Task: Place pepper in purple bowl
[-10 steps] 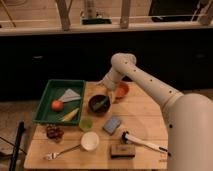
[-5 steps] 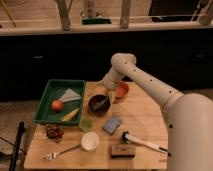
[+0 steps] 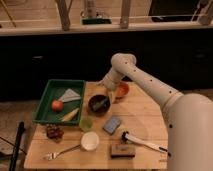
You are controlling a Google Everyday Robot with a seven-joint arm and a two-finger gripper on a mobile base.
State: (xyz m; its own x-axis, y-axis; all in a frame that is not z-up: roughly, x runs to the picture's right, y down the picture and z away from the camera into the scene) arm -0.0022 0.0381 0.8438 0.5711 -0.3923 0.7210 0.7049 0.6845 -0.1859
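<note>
While gripper (image 3: pixel 106 93) hovers beside it, purple bowl (image 3: pixel 91 106) holds pepper (image 3: pixel 100 103).

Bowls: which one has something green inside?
The purple bowl, centre of the table, holds the pepper. The orange bowl and white bowl don't. The gripper sits at its right rim.

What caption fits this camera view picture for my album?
Robot's claw hovers by the purple bowl with the pepper inside, next to the orange bowl.
</note>
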